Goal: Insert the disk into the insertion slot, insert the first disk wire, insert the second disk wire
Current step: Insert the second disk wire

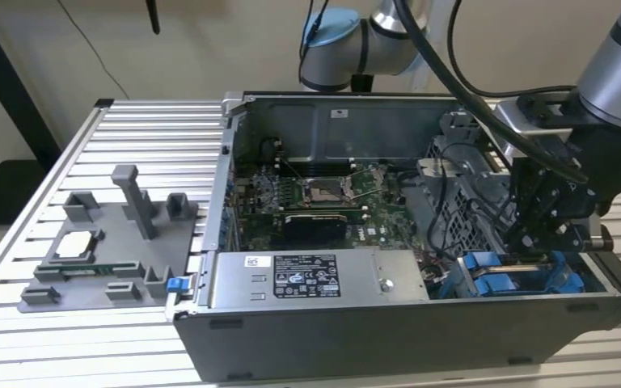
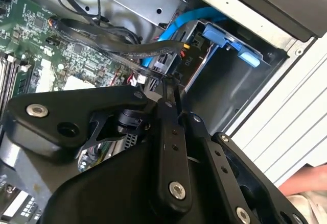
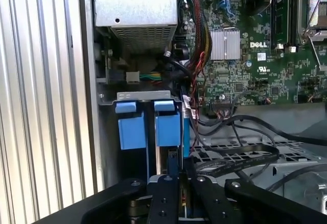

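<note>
My black gripper (image 1: 529,242) reaches down into the insertion slot (image 1: 504,279), the grey bay with blue rails at the case's front corner on the exterior view's right. The fingertips look shut, and I cannot tell whether anything thin is pinched. In the first wrist view the gripper (image 3: 173,162) hovers over one of two blue carrier ends; this one (image 3: 168,127) frames the disk seated in the slot (image 3: 148,95), its silver body mostly hidden. In the second wrist view the gripper (image 2: 172,85) stands beside a black connector (image 2: 185,48) with red and yellow wires, a blue cable (image 2: 189,17) and a flat black cable (image 2: 102,35).
The open case holds the motherboard (image 1: 310,202), the processor socket (image 1: 322,191) and a labelled power supply (image 1: 305,275). Black cables (image 3: 240,157) loop over the metal cage beside the bay. A grey fixture (image 1: 106,242) stands on the slatted table at the exterior view's left.
</note>
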You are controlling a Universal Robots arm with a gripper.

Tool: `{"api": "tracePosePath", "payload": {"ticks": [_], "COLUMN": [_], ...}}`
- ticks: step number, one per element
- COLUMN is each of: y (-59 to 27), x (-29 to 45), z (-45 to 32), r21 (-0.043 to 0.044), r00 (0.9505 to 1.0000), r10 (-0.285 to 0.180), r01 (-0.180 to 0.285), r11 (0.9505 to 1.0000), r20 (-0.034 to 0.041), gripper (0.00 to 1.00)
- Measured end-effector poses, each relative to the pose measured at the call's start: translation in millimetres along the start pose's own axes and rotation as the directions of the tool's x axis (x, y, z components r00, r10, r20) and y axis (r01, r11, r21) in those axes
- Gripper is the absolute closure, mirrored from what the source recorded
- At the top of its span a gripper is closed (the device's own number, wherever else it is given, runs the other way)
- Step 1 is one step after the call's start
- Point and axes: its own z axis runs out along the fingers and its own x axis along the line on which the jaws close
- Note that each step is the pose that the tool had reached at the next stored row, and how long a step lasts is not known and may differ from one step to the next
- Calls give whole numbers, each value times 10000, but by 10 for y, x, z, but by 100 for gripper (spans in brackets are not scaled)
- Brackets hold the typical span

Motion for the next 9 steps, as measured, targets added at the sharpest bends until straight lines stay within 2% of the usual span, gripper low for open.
{"api": "tracePosePath", "payload": {"ticks": [9], "y": [-7], "x": [2], "z": [41], "r21": [2], "r00": [10000], "r10": [2], "r01": [-2], "r11": [10000], "r20": [-22], "gripper": [100]}}
